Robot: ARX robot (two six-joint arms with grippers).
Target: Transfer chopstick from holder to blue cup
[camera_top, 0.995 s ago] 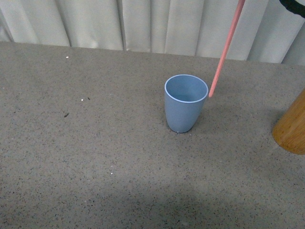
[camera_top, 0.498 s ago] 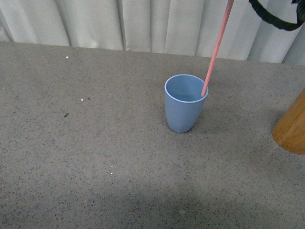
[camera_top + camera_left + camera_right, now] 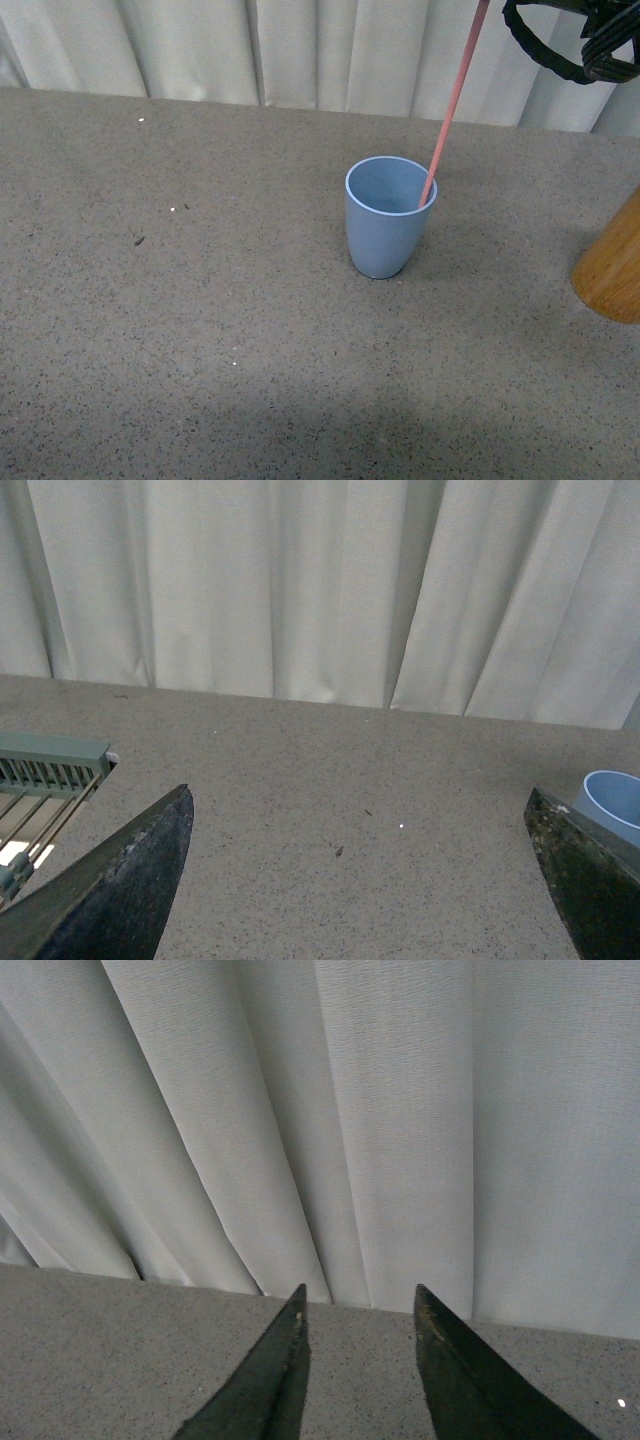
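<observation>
So the near part of the table [image 3: 200, 400] is just bare speckled grey. A bit past the middle, over toward the right, sits the blue cup [image 3: 388, 220], upright. The pink chopstick [image 3: 452, 100] has its lower tip dipped just inside the cup at the right side of the rim, and the stick leans up and away to the right until it runs off the top of the front view. The wooden holder [image 3: 612, 270] is cut off at the right edge, well apart from the cup.

The right gripper [image 3: 357, 1360] shows its jaws a little apart in the wrist view, with mostly table top between them. No stick is visible there, so whether it grips the chopstick can't be told. The left gripper [image 3: 360, 880] is spread wide, holding nothing, well above the table with the cup just peeking in.

Looks like the drop-in step: tip is in, stick isn't settled. Next move probably calls for lowering it further, then letting go gently so the cup doesn't tip.
</observation>
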